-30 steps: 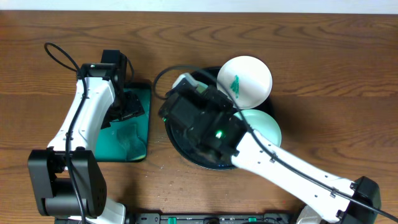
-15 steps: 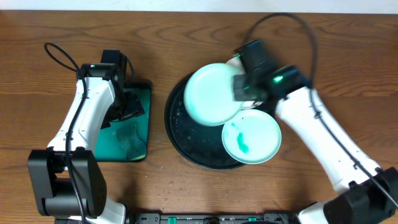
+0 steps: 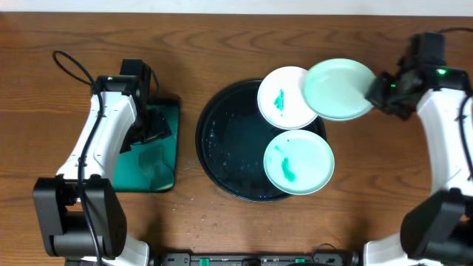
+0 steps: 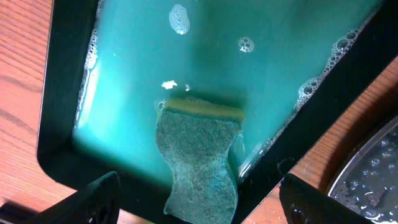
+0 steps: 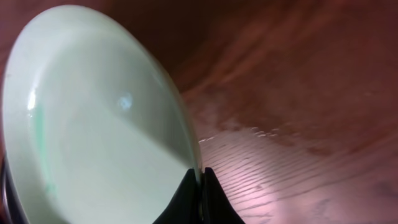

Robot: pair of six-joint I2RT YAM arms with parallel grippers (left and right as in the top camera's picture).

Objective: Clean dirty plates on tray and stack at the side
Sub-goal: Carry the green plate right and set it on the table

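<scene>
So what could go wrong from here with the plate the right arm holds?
The right gripper pinches the clean plate only at its rim, so it could slip and fall. In the overhead view its edge overlaps the far smeared plate on the tray; lowering there could knock it or re-soil it.

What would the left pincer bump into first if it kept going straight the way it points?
Most likely the sponge. It lies straight ahead of the left pincer, between its open fingers, in the green tray with soapy water. Depth is hard to judge.
</scene>
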